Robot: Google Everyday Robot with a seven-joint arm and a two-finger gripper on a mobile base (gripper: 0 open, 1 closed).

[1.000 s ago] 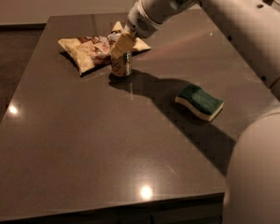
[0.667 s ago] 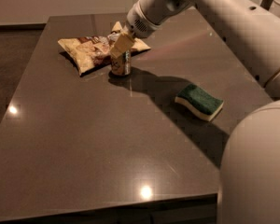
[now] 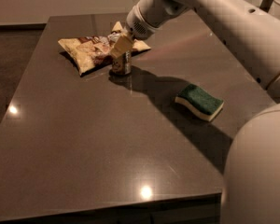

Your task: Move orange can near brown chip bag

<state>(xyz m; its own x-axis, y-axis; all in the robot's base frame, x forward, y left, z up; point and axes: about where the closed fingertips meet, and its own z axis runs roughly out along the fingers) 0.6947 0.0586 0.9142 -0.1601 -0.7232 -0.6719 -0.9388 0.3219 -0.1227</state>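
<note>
The orange can (image 3: 122, 65) stands upright on the dark table (image 3: 84, 139), at the back. Its left side is right next to the near edge of the brown chip bag (image 3: 86, 53), which lies flat and crinkled at the back left. My gripper (image 3: 122, 45) comes down from the upper right and sits on the top of the can, hiding the can's lid. The arm (image 3: 214, 13) reaches across the back right of the table.
A green-and-yellow sponge (image 3: 199, 101) lies to the right of the middle of the table. My white body (image 3: 259, 171) fills the lower right corner. The table's front edge runs along the bottom, its left edge drops to a dark floor (image 3: 9, 59).
</note>
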